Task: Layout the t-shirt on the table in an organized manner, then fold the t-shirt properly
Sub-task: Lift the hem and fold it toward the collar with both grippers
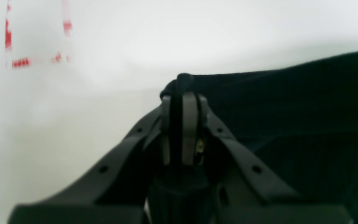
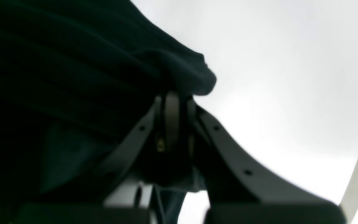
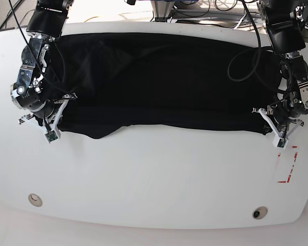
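The black t-shirt (image 3: 159, 87) lies as a wide band across the far half of the white table (image 3: 154, 174), its near edge folded over. At the band's right end in the base view, my left gripper (image 3: 271, 123) is shut on a corner of the cloth. The left wrist view shows its fingers (image 1: 189, 124) pinching a black fold of the t-shirt (image 1: 291, 109). At the band's left end my right gripper (image 3: 54, 119) is also shut on the cloth. In the right wrist view the t-shirt (image 2: 73, 77) bunches over that gripper (image 2: 176, 98).
A red dashed mark (image 3: 290, 166) sits near the table's right edge, also seen as the red mark (image 1: 20, 62) ahead of the left gripper. Two small round holes (image 3: 35, 199) (image 3: 260, 212) lie near the front edge. Cables (image 3: 195, 7) crowd behind the table.
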You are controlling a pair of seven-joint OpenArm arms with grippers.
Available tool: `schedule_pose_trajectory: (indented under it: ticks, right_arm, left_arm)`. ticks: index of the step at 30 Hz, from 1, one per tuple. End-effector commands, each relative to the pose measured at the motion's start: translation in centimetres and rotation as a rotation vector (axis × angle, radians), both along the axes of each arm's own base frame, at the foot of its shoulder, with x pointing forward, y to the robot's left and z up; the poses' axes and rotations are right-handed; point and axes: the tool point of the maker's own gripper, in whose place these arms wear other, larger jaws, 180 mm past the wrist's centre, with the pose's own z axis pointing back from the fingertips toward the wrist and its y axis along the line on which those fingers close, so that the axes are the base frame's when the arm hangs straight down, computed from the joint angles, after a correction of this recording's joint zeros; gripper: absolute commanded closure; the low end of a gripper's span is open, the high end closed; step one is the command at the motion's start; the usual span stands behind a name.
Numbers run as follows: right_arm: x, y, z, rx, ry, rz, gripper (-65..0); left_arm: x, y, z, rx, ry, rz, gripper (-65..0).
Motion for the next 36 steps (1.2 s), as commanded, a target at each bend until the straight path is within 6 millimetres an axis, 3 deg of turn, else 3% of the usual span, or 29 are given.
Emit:
schedule_pose_trajectory:
  ticks: [1,5,8,13,16,19,27,30,36]
  right_arm:
    - [-0.9,-0.4,1.3,-0.054,-0.024,0.009,-0.2]
    - [-2.3,0.4,0.4,-0.044,0.001,0.016,-0.8]
    - [-3.3,0.8,-0.7,-0.032,0.032,0.014,-5.9]
    - [-4.9,1.0,-2.0,-0.025,0.077,0.012,-21.7]
    - [-5.4,1.0,-2.5,-0.025,0.094,0.012,-31.9]
    - [-5.5,1.0,-2.2,-0.03,0.089,0.014,-39.2]
    - [-5.2,-2.6,1.0,-0.076,0.009,-0.091,-48.0]
    - [-3.5,-3.4,2.8,-0.099,-0.038,-0.097,-49.0]
    - [-0.6,-3.4,4.4,-0.061,-0.095,-0.108,-49.5]
  left_arm:
    - [-0.1,1.2,1.4,0.05,-0.019,0.007,-2.2]
    - [-1.6,1.4,0.7,0.072,0.025,0.003,-2.5]
    - [-2.6,2.2,0.2,0.095,0.056,0.004,-6.5]
    - [-3.5,2.5,-0.5,0.105,0.082,0.003,-28.5]
    - [-3.9,2.5,-0.8,0.106,0.092,0.003,-46.1]
    - [-3.9,2.7,-0.8,0.107,0.092,0.009,-57.5]
    - [-3.7,4.2,0.3,0.146,0.083,0.01,-56.5]
    - [-3.2,4.5,1.3,0.166,0.06,0.005,-56.5]
    - [-2.5,4.6,3.1,0.198,0.015,-0.009,-56.4]
